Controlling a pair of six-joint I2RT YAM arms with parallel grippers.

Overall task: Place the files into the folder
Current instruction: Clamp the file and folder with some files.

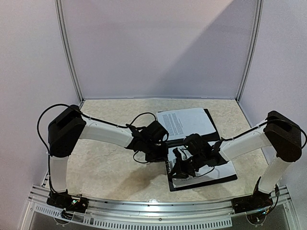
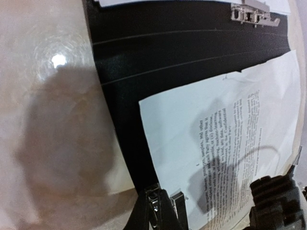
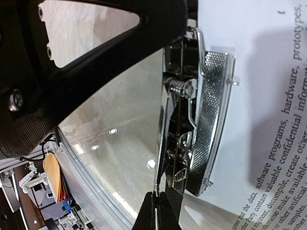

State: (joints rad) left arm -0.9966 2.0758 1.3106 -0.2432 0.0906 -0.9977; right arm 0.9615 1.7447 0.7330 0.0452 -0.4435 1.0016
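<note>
While both arms reached over the beige tabletop (image 1: 110,158), the black folder (image 2: 168,52) lay open right of centre, the printed files (image 2: 230,143) lying on it. Its metal clip (image 3: 206,120) sat at the right claw (image 3: 156,211), which was pinched closed. The left claw (image 2: 163,203) was closed near the folder's edge. Both gripped the clip.

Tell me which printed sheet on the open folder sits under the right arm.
The near sheet, on the folder half nearest the arm bases; the right arm reaches over it. The far sheet lies clear of it, by the back wall.
</note>
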